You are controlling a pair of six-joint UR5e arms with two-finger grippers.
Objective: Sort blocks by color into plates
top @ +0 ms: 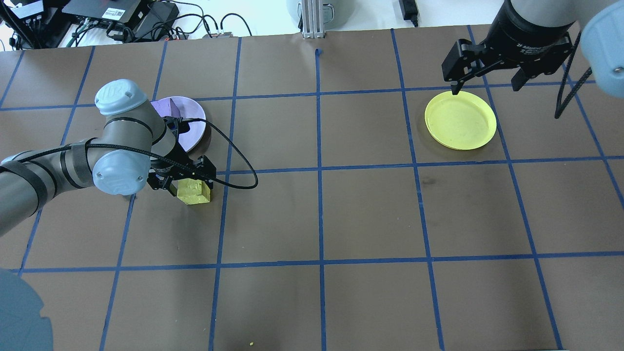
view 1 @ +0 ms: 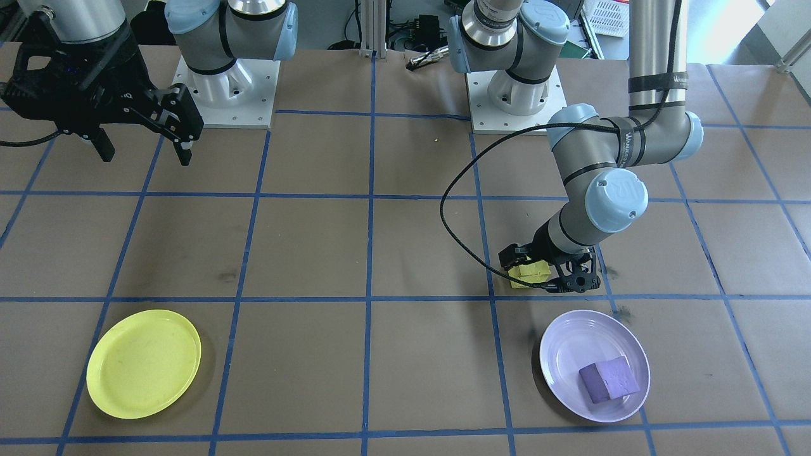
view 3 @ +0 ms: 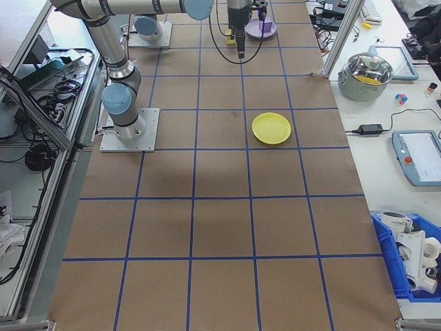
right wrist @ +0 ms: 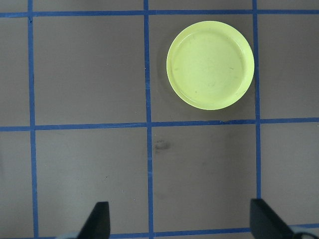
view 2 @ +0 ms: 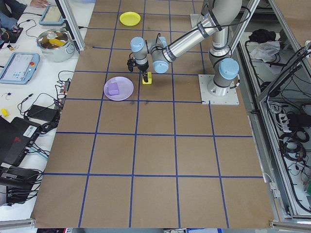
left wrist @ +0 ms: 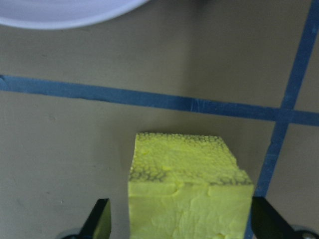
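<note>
Yellow block [left wrist: 189, 191] sits on the desk [top: 370, 214] between the left gripper's [top: 181, 183] open jaws, untouched. Purple block [view 1: 609, 379] lies in the lavender plate [view 1: 564, 348]; the yellow plate [view 1: 144, 363] holds nothing, and the right gripper [top: 487, 87] hangs open.

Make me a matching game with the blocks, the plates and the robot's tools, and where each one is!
Things:
1. purple block
2. yellow block
3. yellow plate
4. right tool

Places or states:
A. on the brown table, between the fingers of the left tool
B. bare, with nothing lying in it
C. lying in the lavender plate
D. open, up in the air, holding nothing

Right pairs: 1-C, 2-A, 3-B, 4-D
</note>
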